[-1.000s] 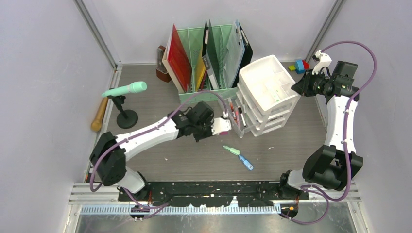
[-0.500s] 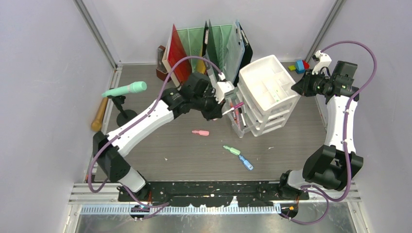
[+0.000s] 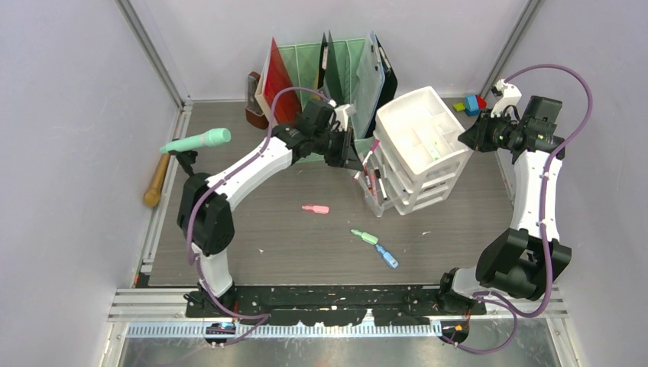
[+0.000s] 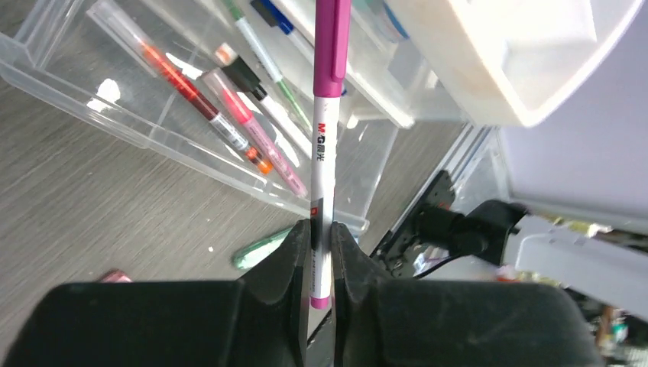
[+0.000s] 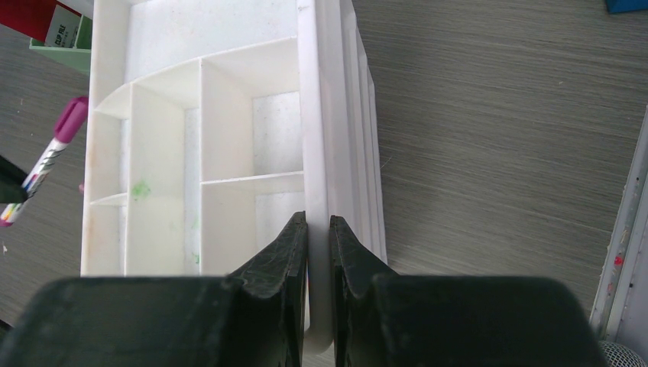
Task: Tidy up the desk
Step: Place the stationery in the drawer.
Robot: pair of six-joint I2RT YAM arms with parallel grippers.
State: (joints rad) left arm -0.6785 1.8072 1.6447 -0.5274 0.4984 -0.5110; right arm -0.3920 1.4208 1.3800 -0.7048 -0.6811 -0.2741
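Left pincer pinches a pen, cap cropped; right pincer clamps drawer unit.

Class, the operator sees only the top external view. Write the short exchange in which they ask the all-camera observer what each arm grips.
Operator: What's held on the left?
Observer: The left fingers are shut on a white marker with a magenta cap, gripped near its tail end.
Operator: And on the right?
Observer: The right fingers pinch the top rim of the white drawer unit, one finger on each side of the wall.
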